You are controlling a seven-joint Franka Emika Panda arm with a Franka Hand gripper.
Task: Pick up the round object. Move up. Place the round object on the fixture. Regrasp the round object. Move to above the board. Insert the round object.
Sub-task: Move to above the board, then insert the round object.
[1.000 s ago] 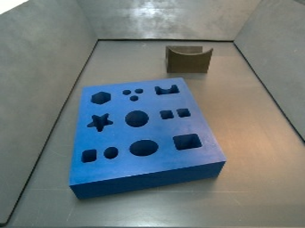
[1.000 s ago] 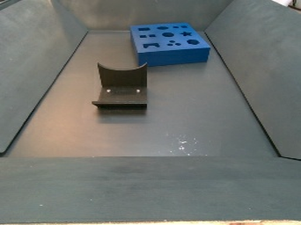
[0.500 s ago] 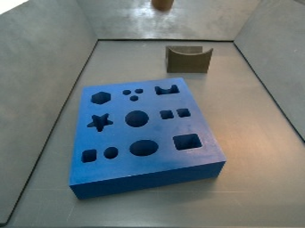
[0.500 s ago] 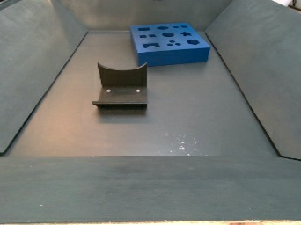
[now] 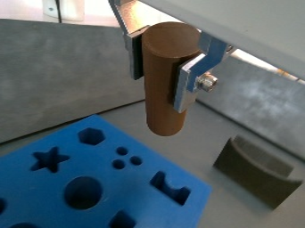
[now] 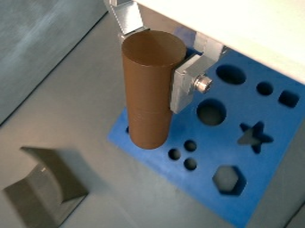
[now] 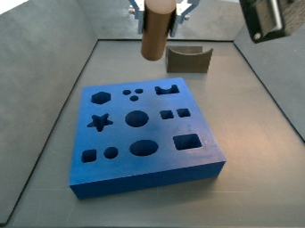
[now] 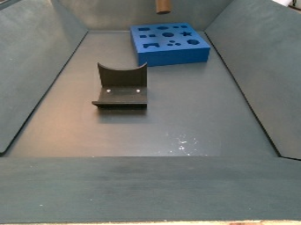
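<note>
My gripper (image 7: pixel 159 7) has just dropped into frame, clamped on the round object (image 7: pixel 155 31) upright, nearing the board (image 7: pixel 143 134) for insertion.

Grey sloped walls (image 8: pixel 35 79) enclose a dull grey floor (image 8: pixel 177 123) — a bin-like enclosure. Soft light gleams off the far wall (image 7: pixel 161 25) — the hand (image 7: pixel 159 7) hangs before it.

Gripper (image 5: pixel 163 61) with round object (image 5: pixel 166 78) above board (image 7: pixel 143 134); air below clear; fixture (image 7: pixel 188 60) apart.
</note>
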